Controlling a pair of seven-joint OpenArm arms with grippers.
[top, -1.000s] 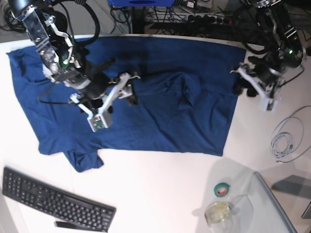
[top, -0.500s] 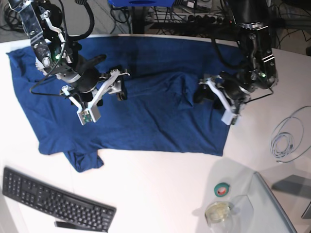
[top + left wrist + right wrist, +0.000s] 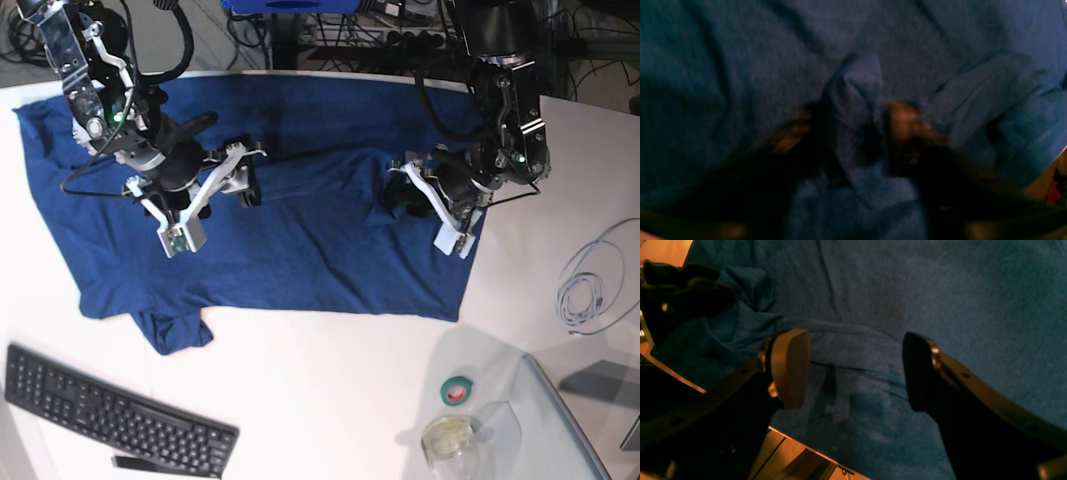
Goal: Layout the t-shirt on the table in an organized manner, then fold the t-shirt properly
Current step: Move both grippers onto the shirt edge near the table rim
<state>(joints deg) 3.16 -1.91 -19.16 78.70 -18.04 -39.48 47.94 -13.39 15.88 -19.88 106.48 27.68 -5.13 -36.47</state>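
Base view: t-shirt (image 3: 300, 200) spread over upper half of the bench (image 3: 320, 400), still creased mid-frame, so we're in layout, not folding. Left claw (image 3: 400, 200), right of centre, down on a raised fold; wrist cam shows fabric bunched between the pads, looks pinched, blurry tho. Right claw (image 3: 245, 170), upper left, fingers (image 3: 790, 368) wide apart, nothing in them. Next, prob: draw that fold flat w/o dragging the whole shirt.

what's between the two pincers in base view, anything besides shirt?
Only t-shirt: wrinkled navy fabric spans the stretch from the right pincer to the left pincer in the base view. No other object lies there.
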